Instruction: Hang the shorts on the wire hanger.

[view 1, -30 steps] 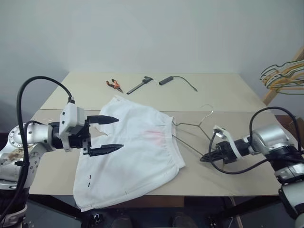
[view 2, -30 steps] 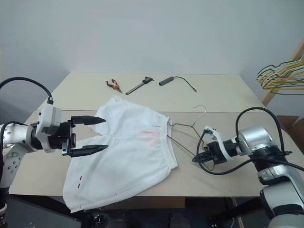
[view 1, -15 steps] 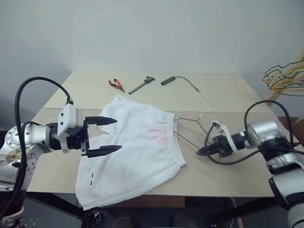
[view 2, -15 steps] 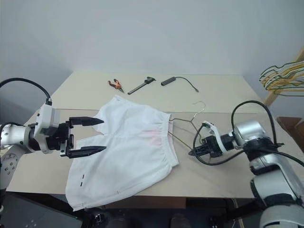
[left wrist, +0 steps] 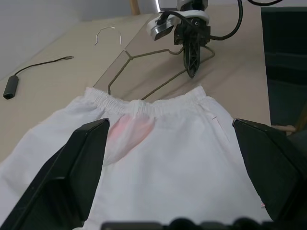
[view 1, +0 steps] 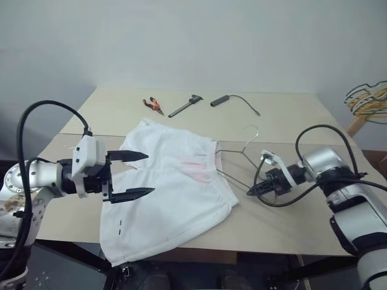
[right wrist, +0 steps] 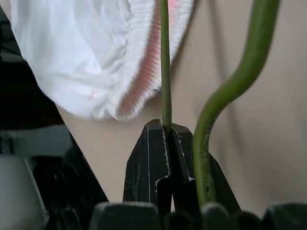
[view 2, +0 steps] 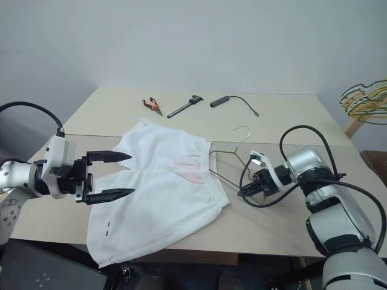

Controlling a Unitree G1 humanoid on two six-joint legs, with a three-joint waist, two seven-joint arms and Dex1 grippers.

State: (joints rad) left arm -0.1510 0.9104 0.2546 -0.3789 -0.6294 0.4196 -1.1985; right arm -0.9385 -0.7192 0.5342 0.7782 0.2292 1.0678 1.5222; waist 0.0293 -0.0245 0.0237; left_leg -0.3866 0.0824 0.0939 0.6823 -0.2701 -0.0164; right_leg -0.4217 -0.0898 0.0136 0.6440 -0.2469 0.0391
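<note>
The white shorts (view 1: 175, 187) lie flat on the table, waistband toward the right, with a faint pink mark near the waist. The wire hanger (view 1: 243, 151) lies on the table at the waistband, its hook pointing to the far side. My right gripper (view 1: 251, 191) is shut on the hanger's lower wire (right wrist: 164, 72), just right of the waistband, and it also shows in the left wrist view (left wrist: 192, 72). My left gripper (view 1: 150, 174) hovers open over the left half of the shorts (left wrist: 168, 143), fingers (left wrist: 72, 177) wide apart with nothing between them.
Orange-handled pliers (view 1: 153, 106), a dark caliper-like tool (view 1: 186, 106) and a black device with a cord (view 1: 221, 99) lie at the table's far side. A bunch of coloured hangers (view 1: 369, 99) hangs off to the right. The shorts' leg hem overhangs the table's near edge (view 1: 272, 235).
The camera has shifted. My right gripper has moved left toward the shorts, carrying the hanger with it. The left gripper has stayed in place, open.
</note>
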